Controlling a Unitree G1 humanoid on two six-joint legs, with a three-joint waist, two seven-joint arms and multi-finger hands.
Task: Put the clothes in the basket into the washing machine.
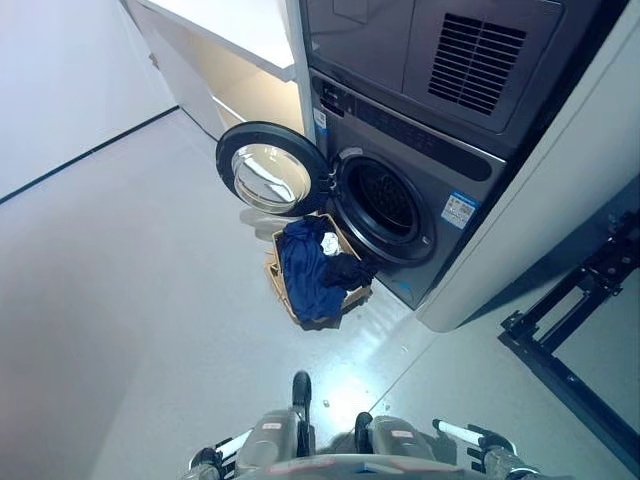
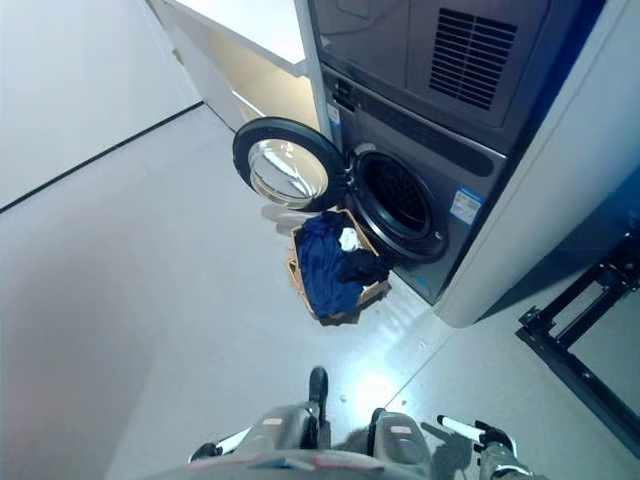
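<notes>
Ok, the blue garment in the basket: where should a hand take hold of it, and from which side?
Probably grip the bunched upper part of the blue garment, near the basket's middle. Come down from above, on the side away from the washing machine: the cloth lies heaped and open on top, while its open door and dark cloth crowd the far side.

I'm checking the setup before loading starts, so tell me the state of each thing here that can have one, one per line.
Washing machine: on the floor, under a second appliance.
Washer door: swung fully open to the left.
Drum opening: uncovered, dark inside; contents can't be told.
Basket: on the floor below the opening, full.
Clothes: blue, dark and white pieces heaped in the basket, draping over its rim.
</notes>
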